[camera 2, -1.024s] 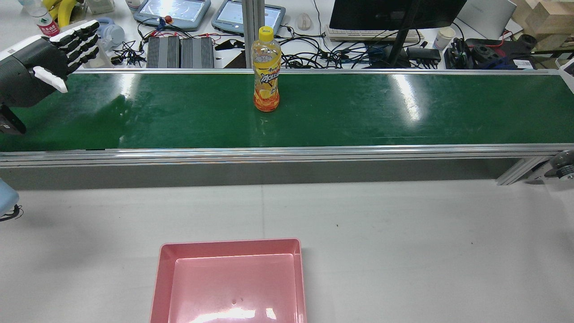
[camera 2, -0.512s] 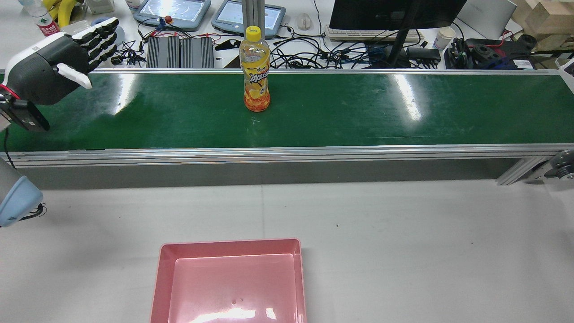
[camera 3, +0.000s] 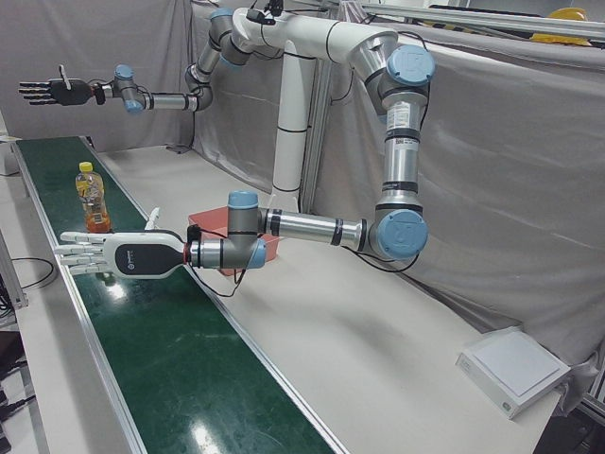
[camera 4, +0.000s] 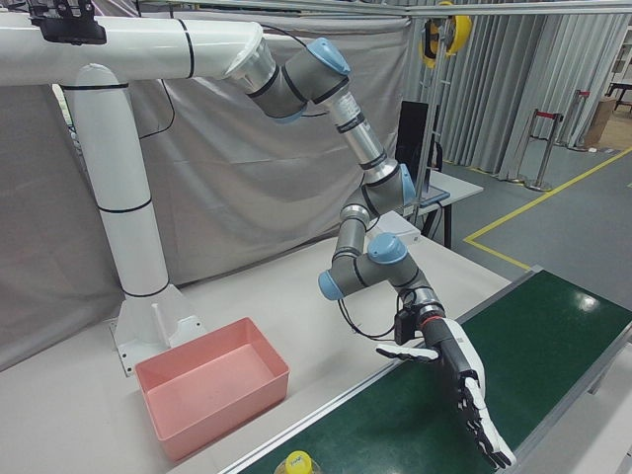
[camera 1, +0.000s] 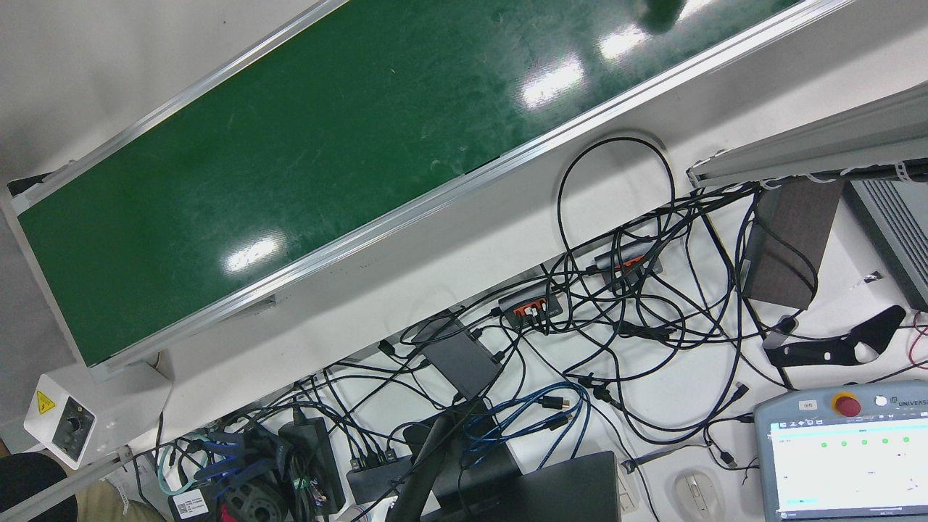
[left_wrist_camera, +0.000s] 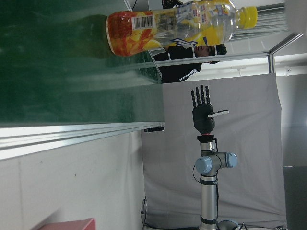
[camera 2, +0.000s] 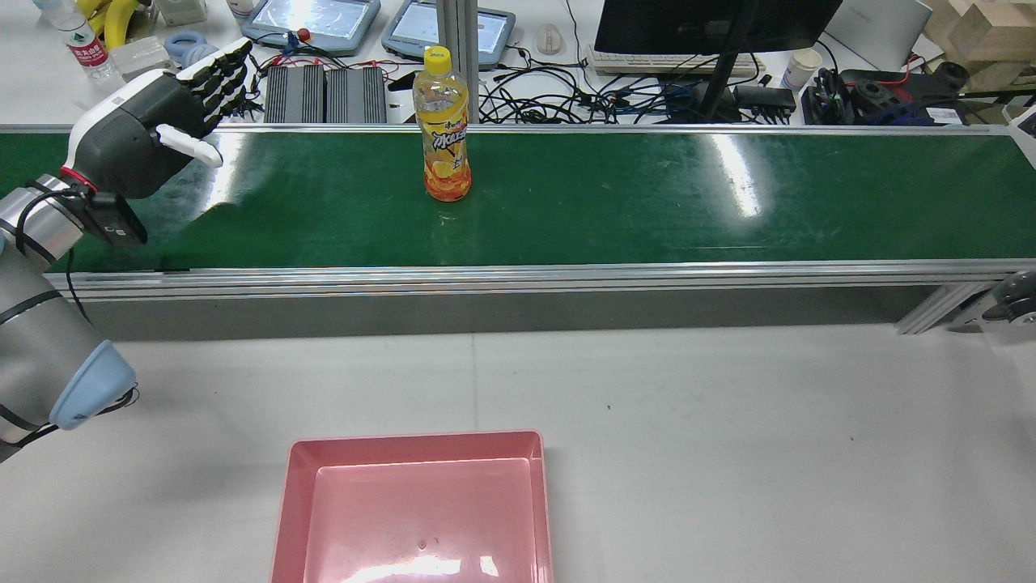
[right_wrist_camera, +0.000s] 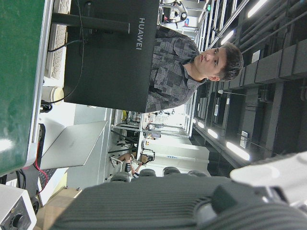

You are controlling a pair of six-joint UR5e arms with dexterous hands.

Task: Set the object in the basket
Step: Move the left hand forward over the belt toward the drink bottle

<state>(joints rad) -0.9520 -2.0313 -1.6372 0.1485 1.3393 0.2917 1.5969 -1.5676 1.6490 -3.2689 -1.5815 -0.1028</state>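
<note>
Bottle [camera 2: 443, 134] stands upright mid-width on belt [camera 2: 615, 202]. Left hand [camera 2: 154, 121] moves towards it, fingers apart, empty, probably for grabbing. Right hand [camera 3: 59, 92] fingers spread, empty. Pink basket [camera 2: 417, 506] ready.

Yellow-capped orange drink bottle [camera 2: 443, 129] upright on green belt [camera 2: 615, 194]; pink basket [camera 2: 414, 510] empty.

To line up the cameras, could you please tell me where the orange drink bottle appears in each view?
Front view: not in it.
Rear view: bottle upright at the middle of the belt's width, left of centre.
Left-front view: far up the belt, upper left.
Right-front view: only its yellow cap at the bottom edge.
Left hand view: top, lying sideways in the picture.
Right hand view: not in it.
Shared landmark: the green conveyor belt.
</note>
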